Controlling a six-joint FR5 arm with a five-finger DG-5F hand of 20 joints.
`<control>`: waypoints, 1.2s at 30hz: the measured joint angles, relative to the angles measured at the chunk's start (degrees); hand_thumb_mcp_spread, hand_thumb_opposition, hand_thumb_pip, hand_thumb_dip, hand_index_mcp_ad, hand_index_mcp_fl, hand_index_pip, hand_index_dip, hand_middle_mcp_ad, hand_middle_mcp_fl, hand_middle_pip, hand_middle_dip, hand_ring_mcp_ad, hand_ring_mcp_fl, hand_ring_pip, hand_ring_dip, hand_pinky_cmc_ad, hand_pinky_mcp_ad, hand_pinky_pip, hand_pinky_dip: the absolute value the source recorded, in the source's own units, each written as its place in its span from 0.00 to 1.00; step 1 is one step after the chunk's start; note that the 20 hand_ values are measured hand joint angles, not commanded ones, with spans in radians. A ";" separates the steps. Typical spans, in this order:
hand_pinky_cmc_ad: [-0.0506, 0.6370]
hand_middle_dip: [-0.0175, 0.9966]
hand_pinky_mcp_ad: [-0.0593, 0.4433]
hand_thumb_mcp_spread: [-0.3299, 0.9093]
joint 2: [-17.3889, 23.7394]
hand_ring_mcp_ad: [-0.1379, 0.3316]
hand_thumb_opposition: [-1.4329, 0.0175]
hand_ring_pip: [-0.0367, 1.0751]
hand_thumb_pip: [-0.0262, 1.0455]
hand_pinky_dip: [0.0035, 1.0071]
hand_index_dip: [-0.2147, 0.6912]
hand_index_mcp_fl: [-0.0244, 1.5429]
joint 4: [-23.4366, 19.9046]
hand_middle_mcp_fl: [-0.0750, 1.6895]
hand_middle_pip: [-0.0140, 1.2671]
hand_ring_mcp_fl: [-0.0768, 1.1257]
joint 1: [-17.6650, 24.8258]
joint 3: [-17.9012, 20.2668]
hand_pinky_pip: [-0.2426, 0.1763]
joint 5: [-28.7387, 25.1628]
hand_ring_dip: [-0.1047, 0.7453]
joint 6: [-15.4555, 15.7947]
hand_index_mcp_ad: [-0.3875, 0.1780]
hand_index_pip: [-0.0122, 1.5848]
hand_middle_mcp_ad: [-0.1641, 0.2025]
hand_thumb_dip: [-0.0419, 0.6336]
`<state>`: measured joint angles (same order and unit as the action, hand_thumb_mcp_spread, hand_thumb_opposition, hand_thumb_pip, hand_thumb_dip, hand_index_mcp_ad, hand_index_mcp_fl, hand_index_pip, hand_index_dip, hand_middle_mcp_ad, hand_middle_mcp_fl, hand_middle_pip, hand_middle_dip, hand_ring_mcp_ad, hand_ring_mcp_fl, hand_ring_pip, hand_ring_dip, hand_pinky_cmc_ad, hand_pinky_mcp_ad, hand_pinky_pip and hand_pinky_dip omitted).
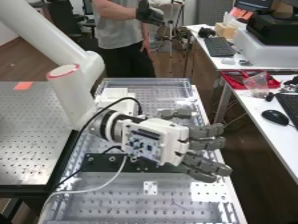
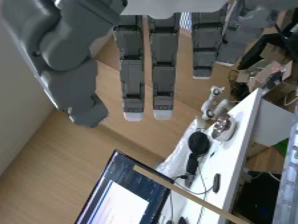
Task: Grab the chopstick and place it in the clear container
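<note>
Over the perforated metal bench stands the hand (image 1: 203,142), palm part level and fingers spread toward the right side of the high view. Straight fingers and a thumb of the same hand (image 2: 163,70) show in the wrist view, open and holding nothing. A long thin light-wood stick, seemingly the chopstick (image 2: 193,196), crosses in front of a monitor and a white desk there, apart from the fingers; what supports it I cannot tell. In the high view a translucent piece, possibly the clear container (image 1: 258,84), is at a red tray on the right-hand table.
The bench (image 1: 126,200) has raised clear side edges and a dark bar (image 1: 106,162) under the hand. Cables loop beside the wrist. A keyboard (image 1: 219,47) and a black mouse (image 1: 275,117) lie on the white tables at the right. The wrist view has a monitor (image 2: 120,195) and a shiny bowl (image 2: 224,128).
</note>
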<state>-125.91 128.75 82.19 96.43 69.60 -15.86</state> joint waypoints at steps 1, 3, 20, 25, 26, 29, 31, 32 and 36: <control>0.39 0.47 0.50 0.55 -0.23 0.78 0.47 0.11 0.78 0.32 0.27 0.24 0.29 0.32 0.31 0.24 0.04 -0.31 0.28 -0.03 0.34 -0.26 0.68 0.54 0.72 0.45; 0.40 0.49 0.50 0.55 -0.69 0.78 0.47 0.11 0.78 0.31 0.25 0.21 1.11 0.32 0.34 0.26 0.16 -1.03 0.28 -0.01 0.38 -0.60 0.68 0.57 0.73 0.45; 0.40 0.58 0.50 0.61 -2.83 0.78 0.46 0.11 0.78 0.23 0.26 0.04 5.38 0.24 0.57 0.32 0.48 -4.26 0.32 1.07 0.57 -3.91 0.68 0.84 0.72 0.53; 0.39 0.60 0.47 0.64 -3.18 0.78 0.44 0.11 0.78 0.20 0.26 0.07 6.06 0.24 0.60 0.35 0.60 -4.94 0.35 1.32 0.61 -4.03 0.67 0.88 0.72 0.57; 0.40 0.60 0.47 0.63 -3.30 0.78 0.45 0.10 0.78 0.20 0.26 0.08 6.19 0.25 0.60 0.37 0.64 -5.10 0.35 1.48 0.61 -4.08 0.67 0.88 0.72 0.57; 0.39 0.61 0.46 0.63 -3.61 0.78 0.43 0.10 0.77 0.19 0.26 0.10 6.65 0.26 0.62 0.38 0.73 -5.55 0.34 2.25 0.61 -4.16 0.65 0.90 0.72 0.57; 0.39 0.62 0.47 0.64 -3.76 0.75 0.43 0.10 0.76 0.19 0.26 0.09 7.04 0.27 0.61 0.38 0.79 -5.81 0.38 2.78 0.63 -4.19 0.64 0.91 0.72 0.56; 0.39 0.62 0.47 0.64 -3.84 0.74 0.43 0.10 0.76 0.18 0.26 0.09 7.29 0.27 0.61 0.38 0.79 -5.95 0.38 3.25 0.63 -4.17 0.64 0.91 0.72 0.56; 0.39 0.63 0.45 0.64 -3.91 0.74 0.43 0.11 0.76 0.17 0.25 0.08 7.97 0.27 0.62 0.38 0.82 -6.10 0.38 4.88 0.64 -3.90 0.64 0.90 0.71 0.57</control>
<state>-129.82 136.72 83.02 90.34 74.48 -19.76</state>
